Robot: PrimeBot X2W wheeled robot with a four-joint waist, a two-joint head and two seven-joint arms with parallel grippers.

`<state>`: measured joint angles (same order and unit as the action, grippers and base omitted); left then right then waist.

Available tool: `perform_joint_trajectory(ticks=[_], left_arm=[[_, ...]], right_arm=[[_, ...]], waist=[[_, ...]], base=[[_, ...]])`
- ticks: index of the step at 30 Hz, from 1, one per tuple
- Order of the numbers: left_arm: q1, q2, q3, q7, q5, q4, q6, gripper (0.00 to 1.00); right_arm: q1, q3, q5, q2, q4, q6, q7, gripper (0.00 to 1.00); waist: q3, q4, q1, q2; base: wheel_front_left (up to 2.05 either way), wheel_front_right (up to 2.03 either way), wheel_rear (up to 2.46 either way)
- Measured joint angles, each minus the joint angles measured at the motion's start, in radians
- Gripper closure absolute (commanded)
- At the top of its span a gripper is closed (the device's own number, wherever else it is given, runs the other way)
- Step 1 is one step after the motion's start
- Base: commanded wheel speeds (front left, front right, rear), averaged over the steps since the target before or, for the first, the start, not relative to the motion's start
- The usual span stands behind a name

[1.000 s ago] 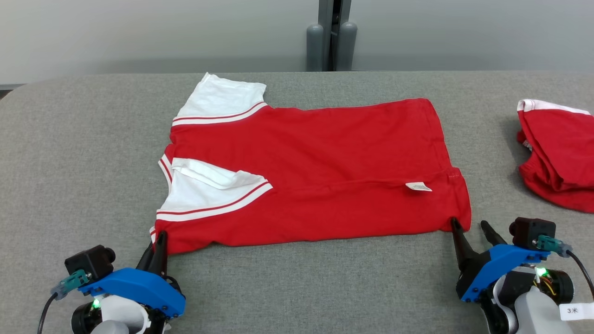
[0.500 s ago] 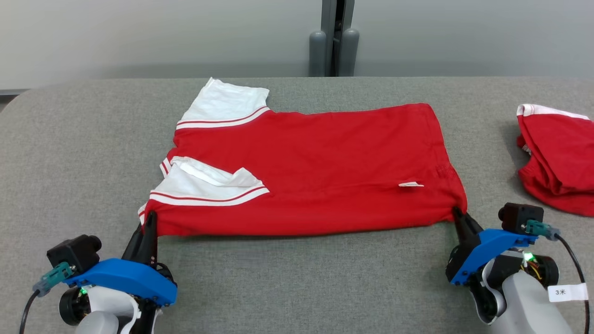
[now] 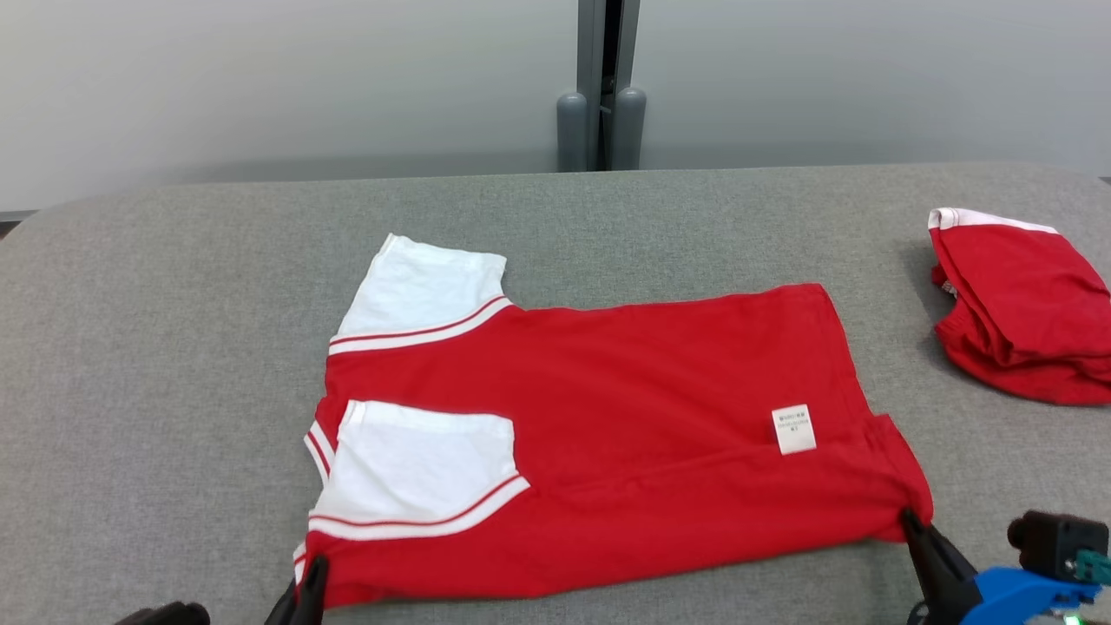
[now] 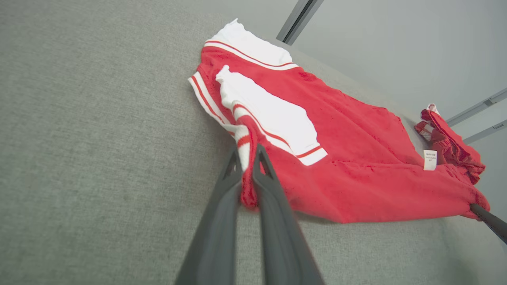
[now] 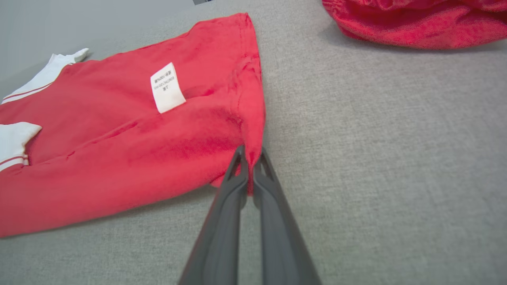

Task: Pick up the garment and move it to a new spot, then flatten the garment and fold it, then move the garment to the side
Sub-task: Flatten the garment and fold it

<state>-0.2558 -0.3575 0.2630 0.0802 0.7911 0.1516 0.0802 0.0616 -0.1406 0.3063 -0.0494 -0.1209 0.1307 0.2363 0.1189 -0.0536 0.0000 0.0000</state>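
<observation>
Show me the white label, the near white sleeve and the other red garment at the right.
white label (image 3: 793, 429): head view, middle of the label.
near white sleeve (image 3: 425, 464): head view, middle of its white cloth.
other red garment (image 3: 1015, 312): head view, its red upper layer.

Counter (image 3: 174, 347): the grey cloth surface is open along its whole left side, near edge to far edge, so a hand can pass there freely. The garment (image 3: 625, 391) lies spread across the middle, flat and low, with free passage above it. The far strip between the garment and the counter's back edge is open.

On the right, a folded red pile (image 3: 1015, 321) sits near the edge, well apart from the garment, with a bare lane between the two. A grey post (image 3: 599, 130) stands against the wall (image 3: 260, 78), beyond the back edge and off the working surface.

The near strip is bare, save the left hand (image 3: 314, 569) and right hand (image 3: 910, 521) clamped on the garment's two near corners.
</observation>
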Motion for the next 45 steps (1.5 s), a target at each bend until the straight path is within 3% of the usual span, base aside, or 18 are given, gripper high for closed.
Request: perform_joint_trajectory(ticks=[8,9,10,11,12,15,20,22,23,28,36,45], left_arm=[[-0.114,-0.007,-0.023,0.02,0.048,0.027,0.038,1.0],[-0.115,-0.009,-0.021,0.021,0.047,0.018,0.036,1.0],[-0.115,-0.009,-0.019,0.021,0.044,0.012,0.034,0.79],[-0.114,-0.011,-0.016,0.02,0.04,0.008,0.032,0.27],[-0.112,-0.012,-0.013,0.02,0.034,0.005,0.031,0.0],[-0.093,-0.019,-0.016,0.015,0.02,0.012,0.03,0.0],[-0.006,-0.077,-0.016,0.021,-0.051,0.052,0.025,0.0],[0.066,-0.106,-0.011,0.05,-0.076,0.078,0.014,0.0],[0.156,-0.157,-0.01,0.089,-0.116,0.091,0.0,0.0],[0.39,-0.222,-0.015,0.154,-0.163,0.085,-0.044,0.0],[0.801,-0.279,0.022,0.336,-0.17,-0.102,-0.144,0.0],[0.969,-0.313,0.104,0.486,-0.167,-0.35,-0.187,0.0]], right_arm=[[0.144,-0.017,0.062,0.0,0.077,0.0,0.049,1.0],[0.146,-0.017,0.065,0.0,0.071,0.0,0.047,0.89],[0.147,-0.017,0.065,0.0,0.063,0.0,0.042,0.65],[0.147,-0.016,0.064,0.0,0.055,0.0,0.036,0.17],[0.147,-0.014,0.062,0.0,0.049,0.0,0.034,0.0],[0.142,-0.014,0.071,0.0,0.044,0.0,0.018,0.0],[0.118,-0.039,0.068,0.0,0.065,0.0,0.018,0.0],[0.086,-0.061,0.034,0.0,0.084,0.0,0.018,0.0],[0.041,-0.063,0.007,-0.001,0.107,0.0,0.028,0.0],[-0.069,-0.023,-0.056,-0.001,0.151,0.0,0.059,0.0],[-0.297,0.11,-0.108,0.0,0.128,0.0,0.09,0.0],[-0.439,0.198,-0.109,-0.002,0.061,0.0,0.067,0.0]], waist=[[0.006,-0.014,0.0,0.0],[0.005,-0.015,0.0,0.0],[0.005,-0.017,0.0,0.0],[0.005,-0.018,0.0,0.0],[0.004,-0.019,0.0,0.0],[0.004,-0.022,0.0,0.0],[0.008,-0.024,0.0,0.0],[0.012,-0.024,0.0,0.0],[0.021,-0.028,0.0,0.0001],[0.058,-0.048,0.0,0.0],[0.194,-0.136,0.0002,0.0],[0.33,-0.224,0.0004,0.0]], base=[[0.0,0.0,0.0],[0.0,0.0,0.0],[0.0,0.0,0.0],[0.0,0.0,0.0],[0.0,0.0,0.0],[0.0,0.0,0.0],[0.0,0.0,0.0],[0.0,0.0,0.0],[0.0,0.0,0.0],[0.0,0.0,0.0],[0.0,0.0,0.0],[0.0,0.0,0.0]])
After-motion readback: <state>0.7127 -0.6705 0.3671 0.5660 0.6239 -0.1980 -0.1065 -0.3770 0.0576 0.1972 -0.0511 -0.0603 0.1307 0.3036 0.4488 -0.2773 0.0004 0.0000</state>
